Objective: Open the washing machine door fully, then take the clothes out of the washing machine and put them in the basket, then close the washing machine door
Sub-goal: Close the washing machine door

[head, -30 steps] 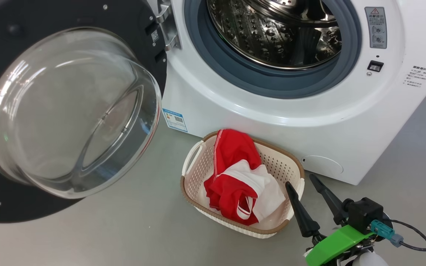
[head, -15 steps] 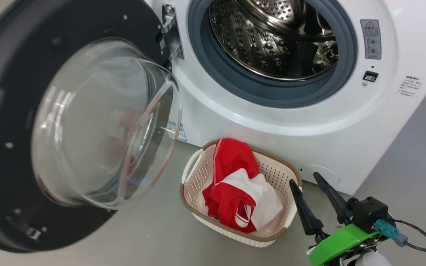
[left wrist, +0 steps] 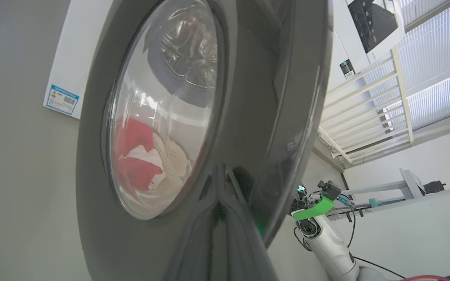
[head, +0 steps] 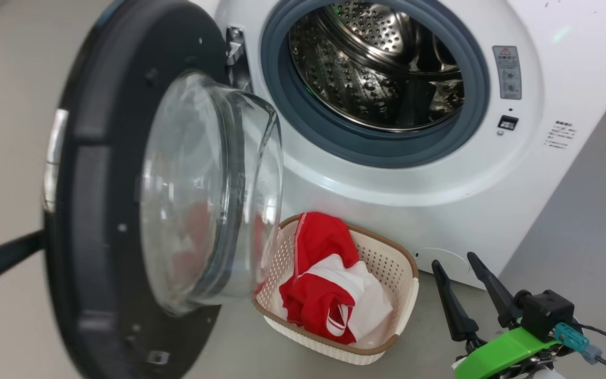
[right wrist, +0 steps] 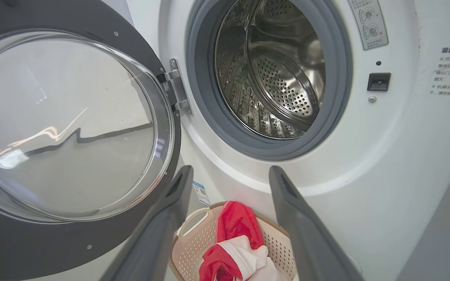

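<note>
Door-closing is the step in hand, by my reading: the clothes (head: 324, 273) lie in the basket (head: 329, 345) on the floor just before the washing machine (head: 440, 184), and its steel drum (head: 376, 68) looks empty. The washing machine door (head: 98, 210) stands about half swung, its glass bowl overhanging the basket's left rim. The left end effector (head: 6, 253), fingers closed on nothing, appears to rest against the door's outer black face, far from the hinge. Push there, following the hinge's arc steadily until the latch catches. The right end effector (head: 453, 260) hangs open and empty beside the basket; hold it clear of the door's path.
</note>
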